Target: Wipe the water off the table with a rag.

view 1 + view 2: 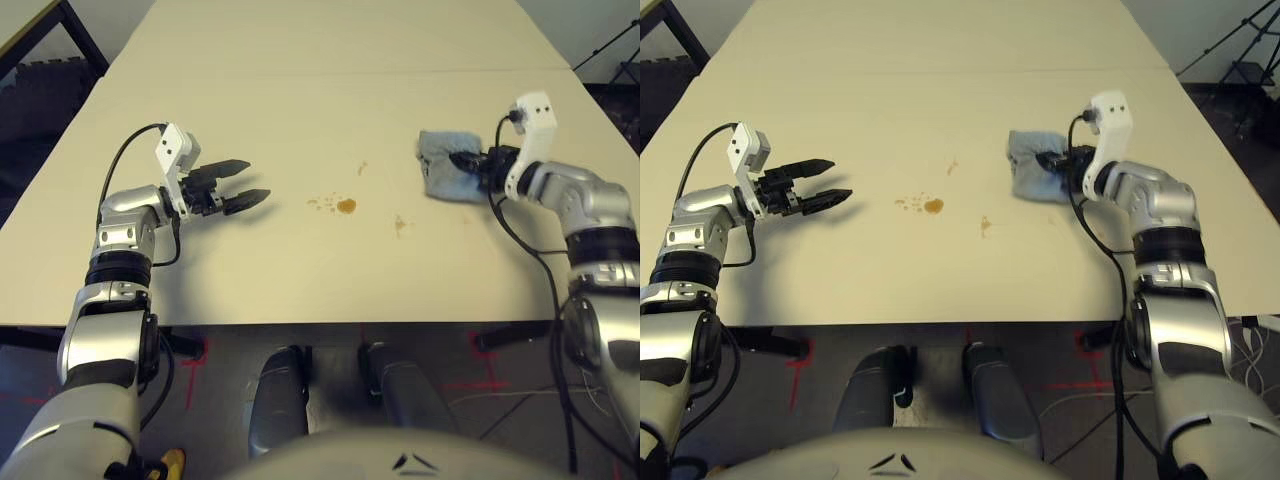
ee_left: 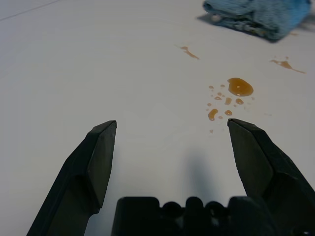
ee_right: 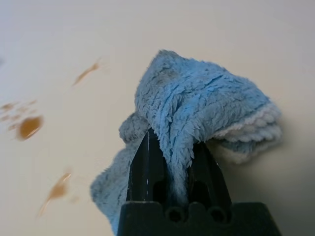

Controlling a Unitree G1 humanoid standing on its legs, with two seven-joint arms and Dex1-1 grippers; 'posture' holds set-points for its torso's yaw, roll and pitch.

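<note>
Where nothing reads as writing, a blue rag point(image 3: 197, 93) bunches.

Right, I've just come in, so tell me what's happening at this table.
The robot's right hand is pinching a blue rag over the table. Its left hand is open and empty, off to the other side. Between them, an amber puddle, small drops and a few smears remain to be wiped up.
</note>
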